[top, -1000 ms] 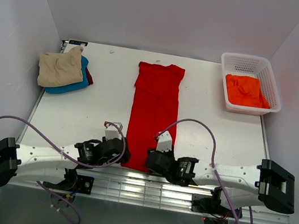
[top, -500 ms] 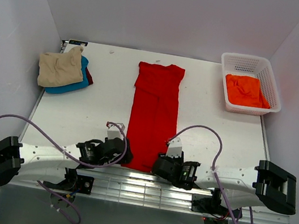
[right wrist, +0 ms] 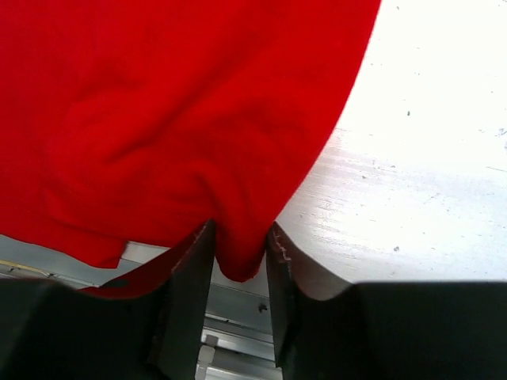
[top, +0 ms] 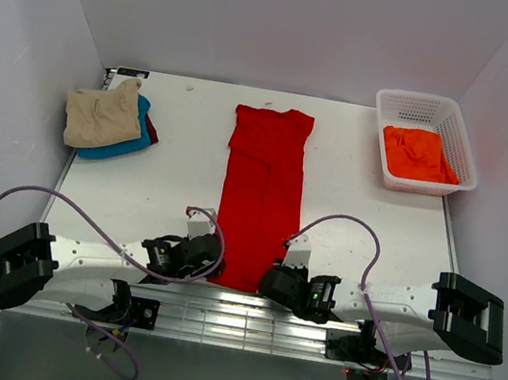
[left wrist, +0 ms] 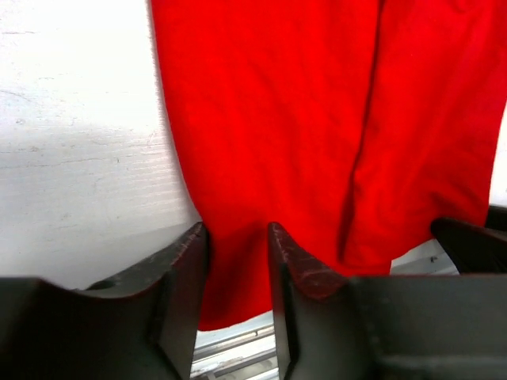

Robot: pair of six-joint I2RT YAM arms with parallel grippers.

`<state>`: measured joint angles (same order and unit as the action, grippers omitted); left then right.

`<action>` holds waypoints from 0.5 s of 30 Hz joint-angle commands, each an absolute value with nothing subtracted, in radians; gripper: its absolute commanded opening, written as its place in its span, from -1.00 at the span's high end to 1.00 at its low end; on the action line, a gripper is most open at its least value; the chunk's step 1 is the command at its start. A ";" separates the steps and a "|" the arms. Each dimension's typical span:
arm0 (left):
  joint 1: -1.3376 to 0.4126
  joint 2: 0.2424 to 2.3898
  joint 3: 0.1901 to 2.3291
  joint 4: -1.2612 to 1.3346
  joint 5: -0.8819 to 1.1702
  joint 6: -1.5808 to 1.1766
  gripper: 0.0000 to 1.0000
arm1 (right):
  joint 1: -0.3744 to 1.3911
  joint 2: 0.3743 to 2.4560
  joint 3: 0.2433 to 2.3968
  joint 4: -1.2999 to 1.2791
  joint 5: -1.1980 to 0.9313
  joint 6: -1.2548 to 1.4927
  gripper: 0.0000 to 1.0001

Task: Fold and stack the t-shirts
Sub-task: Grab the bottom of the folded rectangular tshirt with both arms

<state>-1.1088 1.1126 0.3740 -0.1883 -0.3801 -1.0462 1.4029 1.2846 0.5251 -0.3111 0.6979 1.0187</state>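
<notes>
jaws of left gripper [left wrist: 235, 233] and right gripper [right wrist: 239, 229] are closing on the bright red t-shirt [top: 263, 182] at its near hem; next, lift evenly, fold toward collar.

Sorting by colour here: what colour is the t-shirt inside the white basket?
Orange t-shirt; top external view shows it best.

Tan t-shirt [top: 102, 120] hides most of teal t-shirt [top: 114, 151]; dark red t-shirt [top: 155, 129] shows only a sliver.

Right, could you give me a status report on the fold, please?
Left gripper astride red t-shirt at near hem, grip unclear. Right gripper closing on its near right corner. Shirt flat, nothing in the way.
</notes>
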 commanded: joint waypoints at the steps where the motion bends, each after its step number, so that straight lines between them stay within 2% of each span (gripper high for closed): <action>1: -1.127 1.158 0.379 -0.316 -0.388 -1.092 0.15 | 1.402 1.312 0.503 -0.311 0.690 1.037 0.28; 4: -1.141 1.184 0.399 -0.360 -0.405 -1.112 0.30 | 1.404 1.330 0.508 -0.310 0.684 1.035 0.35; 7: -1.166 1.207 0.433 -0.458 -0.431 -1.147 0.29 | 1.402 1.339 0.517 -0.319 0.684 1.035 0.35; 12: -1.206 1.218 0.460 -0.531 -0.442 -1.189 -0.03 | 1.402 1.333 0.526 -0.330 0.687 1.034 0.35; 15: -1.232 1.216 0.468 -0.557 -0.449 -1.215 -0.10 | 1.402 1.325 0.523 -0.339 0.692 1.035 0.36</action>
